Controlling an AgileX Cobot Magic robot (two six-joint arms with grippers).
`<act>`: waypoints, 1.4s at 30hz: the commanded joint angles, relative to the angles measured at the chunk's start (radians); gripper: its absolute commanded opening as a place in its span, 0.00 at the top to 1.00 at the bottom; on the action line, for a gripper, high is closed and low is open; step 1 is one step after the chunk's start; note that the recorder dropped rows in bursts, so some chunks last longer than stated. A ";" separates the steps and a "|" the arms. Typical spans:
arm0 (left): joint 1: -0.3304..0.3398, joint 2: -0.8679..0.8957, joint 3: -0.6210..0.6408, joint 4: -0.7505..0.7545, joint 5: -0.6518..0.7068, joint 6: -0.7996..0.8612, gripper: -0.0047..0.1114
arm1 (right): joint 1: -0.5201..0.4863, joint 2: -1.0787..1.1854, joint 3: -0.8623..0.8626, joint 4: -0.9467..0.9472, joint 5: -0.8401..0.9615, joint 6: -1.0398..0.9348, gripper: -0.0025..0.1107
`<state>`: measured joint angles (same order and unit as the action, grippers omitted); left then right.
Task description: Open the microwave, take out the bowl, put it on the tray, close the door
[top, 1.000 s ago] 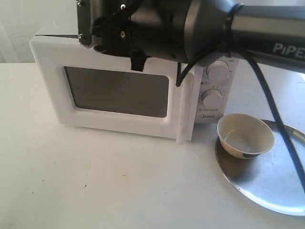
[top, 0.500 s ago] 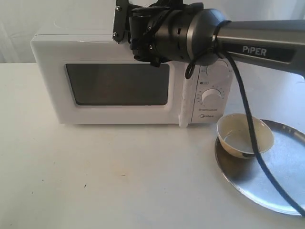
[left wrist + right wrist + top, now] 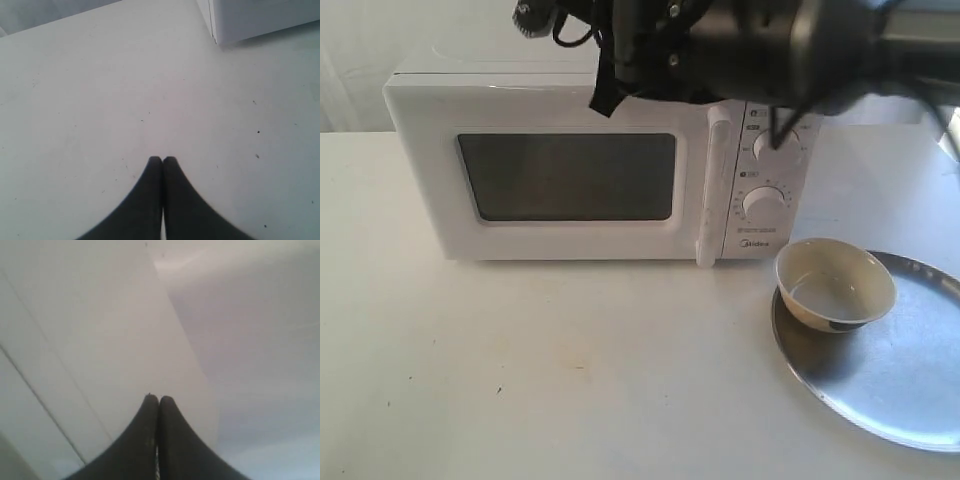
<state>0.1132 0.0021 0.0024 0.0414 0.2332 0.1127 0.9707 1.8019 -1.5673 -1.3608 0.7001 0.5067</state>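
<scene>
The white microwave (image 3: 760, 160) stands at the back of the table with its door (image 3: 565, 180) flush shut and the bar handle (image 3: 710, 190) upright. The cream bowl (image 3: 835, 285) sits on the left part of the steel tray (image 3: 900, 380) at the right. My right arm crosses above the microwave's top; its gripper (image 3: 158, 399) is shut and empty over the white top of the microwave (image 3: 100, 330). My left gripper (image 3: 162, 160) is shut with nothing in it above the bare table, with a corner of the microwave (image 3: 250, 20) ahead of it.
The white table (image 3: 570, 370) stretches in front of the microwave. A dark cable hangs from the right arm near the upper dial (image 3: 775, 145). The lower dial (image 3: 763, 203) shows below it.
The door swung from ajar to fully shut. My right arm shifted a little, staying above the microwave's top. The bowl and tray stayed still.
</scene>
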 commanded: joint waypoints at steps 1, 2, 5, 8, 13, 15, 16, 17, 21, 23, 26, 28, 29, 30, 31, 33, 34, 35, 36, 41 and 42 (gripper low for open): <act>-0.005 -0.002 -0.002 -0.008 0.000 -0.003 0.96 | 0.022 -0.284 0.206 0.093 -0.088 0.009 0.98; -0.005 -0.002 -0.002 -0.008 0.000 -0.003 0.96 | 0.022 -0.329 0.249 0.126 -0.120 0.011 0.98; -0.005 -0.002 -0.002 -0.008 0.000 -0.003 0.96 | 0.022 -0.565 0.537 0.188 -0.395 0.066 0.98; -0.005 -0.002 -0.002 -0.008 0.000 -0.003 0.96 | 0.022 -0.779 0.788 0.106 -0.523 0.103 0.98; -0.005 -0.002 -0.002 -0.008 0.000 -0.003 0.96 | 0.022 -1.068 1.041 0.108 -0.432 0.299 0.98; -0.005 -0.002 -0.002 -0.008 0.000 -0.003 0.96 | 0.022 -1.200 1.140 0.113 -0.451 0.379 0.98; -0.005 -0.002 -0.002 -0.008 0.000 -0.003 0.96 | 0.022 -1.271 1.186 0.145 -0.432 0.447 0.98; -0.005 -0.002 -0.002 -0.008 0.000 -0.003 0.96 | 0.022 -1.304 1.204 0.157 -0.428 0.471 0.98; -0.005 -0.002 -0.002 -0.008 0.000 -0.003 0.96 | 0.022 -1.402 1.232 0.157 -0.417 0.489 0.98; -0.005 -0.002 -0.002 -0.008 0.000 -0.003 0.96 | 0.022 -1.434 1.232 0.157 -0.417 0.489 0.98; -0.005 -0.002 -0.002 -0.008 0.000 -0.003 0.96 | 0.022 -1.467 1.232 0.157 -0.417 0.489 0.98; -0.005 -0.002 -0.002 -0.008 0.000 -0.003 0.96 | 0.022 -1.480 1.232 0.157 -0.417 0.489 0.98; -0.005 -0.002 -0.002 -0.008 0.002 -0.003 0.96 | 0.022 -1.484 1.232 0.157 -0.417 0.489 0.98; -0.005 -0.002 -0.002 -0.008 0.002 -0.003 0.96 | 0.022 -1.488 1.232 0.157 -0.417 0.489 0.98; -0.005 -0.002 -0.002 -0.008 0.002 -0.003 0.96 | 0.022 -1.491 1.232 0.157 -0.417 0.489 0.98; -0.005 -0.002 -0.002 -0.008 0.002 -0.003 0.96 | 0.022 -1.491 1.232 0.157 -0.417 0.489 0.98; -0.005 -0.002 -0.002 -0.008 0.002 -0.003 0.96 | 0.022 -1.491 1.232 0.157 -0.417 0.489 0.98; -0.005 -0.002 -0.002 -0.008 0.002 -0.003 0.96 | 0.027 -1.495 1.232 0.157 -0.417 0.489 0.98; -0.005 -0.002 -0.002 -0.008 0.002 -0.003 0.96 | 0.029 -1.504 1.232 0.157 -0.412 0.489 0.98; -0.005 -0.002 -0.002 -0.008 0.002 -0.003 0.96 | -0.002 -1.611 1.236 0.257 -0.293 0.489 0.98; -0.005 -0.002 -0.002 -0.008 0.002 -0.003 0.96 | -0.033 -1.639 1.245 0.334 -0.272 0.489 0.98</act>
<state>0.1132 0.0021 0.0024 0.0414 0.2332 0.1127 0.9845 0.2285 -0.3384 -1.1600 0.3473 0.9871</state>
